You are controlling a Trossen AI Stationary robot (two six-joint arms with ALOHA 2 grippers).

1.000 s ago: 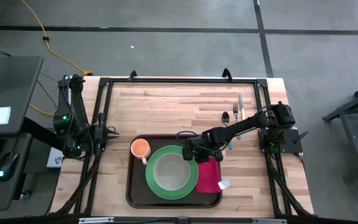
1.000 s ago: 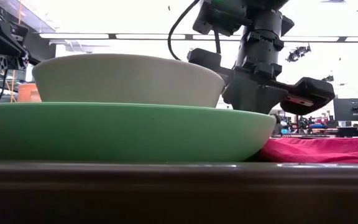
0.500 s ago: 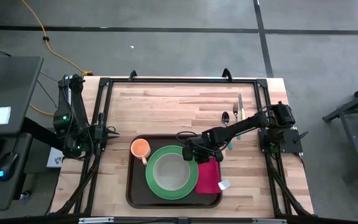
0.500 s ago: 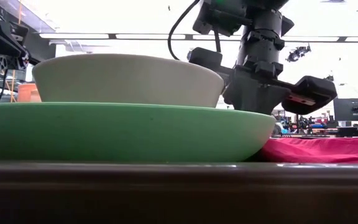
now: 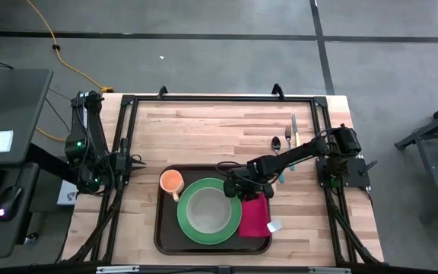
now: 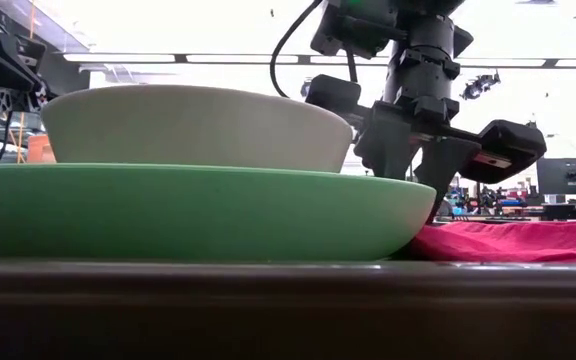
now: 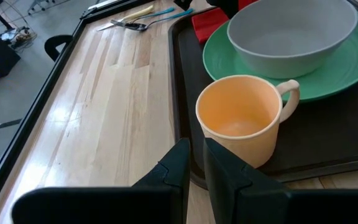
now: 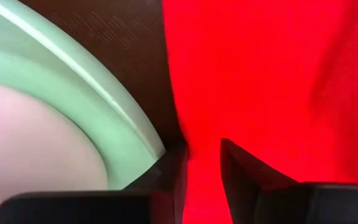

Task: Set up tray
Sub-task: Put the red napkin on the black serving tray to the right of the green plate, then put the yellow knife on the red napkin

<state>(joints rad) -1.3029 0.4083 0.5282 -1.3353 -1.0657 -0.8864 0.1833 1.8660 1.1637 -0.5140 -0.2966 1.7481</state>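
The dark brown tray (image 5: 166, 232) lies on the table's near middle. On it stand a green plate (image 5: 183, 217) with a pale bowl (image 5: 207, 211) in it, an orange cup (image 5: 172, 181) to the plate's left, and a red napkin (image 5: 255, 215) to its right. My right gripper (image 5: 234, 188) points down between the plate's right rim and the napkin's far left corner, its fingers narrowly open. My left gripper (image 7: 196, 158) waits partly open off the tray's left side, level with the cup (image 7: 241, 118). My right gripper (image 8: 202, 162) comes from above with one finger (image 8: 173, 168) beside the green plate's rim (image 8: 135, 124) and the other finger (image 8: 244, 171) over the red napkin's left edge (image 8: 194, 140). The plate (image 6: 188, 210) hides the fingertips in the low view; whether they touch, I cannot tell.
A spoon (image 5: 276, 142), a fork (image 5: 287, 137) and a knife (image 5: 294, 129) lie on the table's far right, and a teal-handled piece (image 5: 282, 175) lies beside the right arm. A black frame (image 5: 219, 98) runs round the table. Bare wood lies beyond the tray.
In the low view my right gripper's fingers have parted from one closed block into two fingers with a gap. The green plate and the bowl have slid a little toward the table's left. The napkin, cup and tray have stayed in place.
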